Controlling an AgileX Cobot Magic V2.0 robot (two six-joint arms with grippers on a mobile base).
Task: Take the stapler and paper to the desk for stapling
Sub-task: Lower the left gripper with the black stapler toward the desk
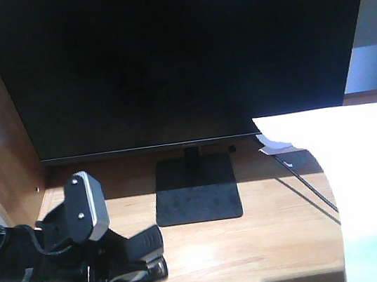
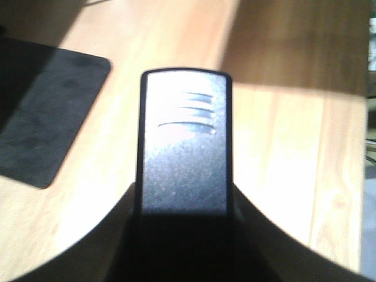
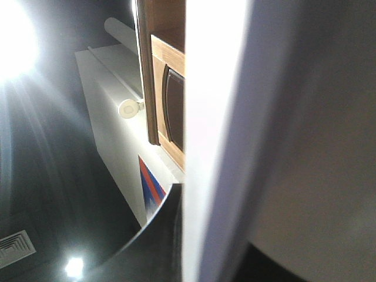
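Here the left hand (image 1: 116,274) is clamped on the stapler (image 1: 144,250), whose black front end juts out to the right over the counter (image 1: 274,241), near the front left corner of the monitor stand (image 1: 197,196). A shadow lies on the wood under it, and I cannot tell whether it touches. The left wrist view looks along the stapler's top, a dark grained plate with three ribs, above bare wood. The paper (image 1: 371,177) hangs as a big white sheet on the right, covering that end of the counter and the lower right corner of the monitor (image 1: 175,51). In the right wrist view the sheet stands edge-on, gripped in the right hand (image 3: 188,267).
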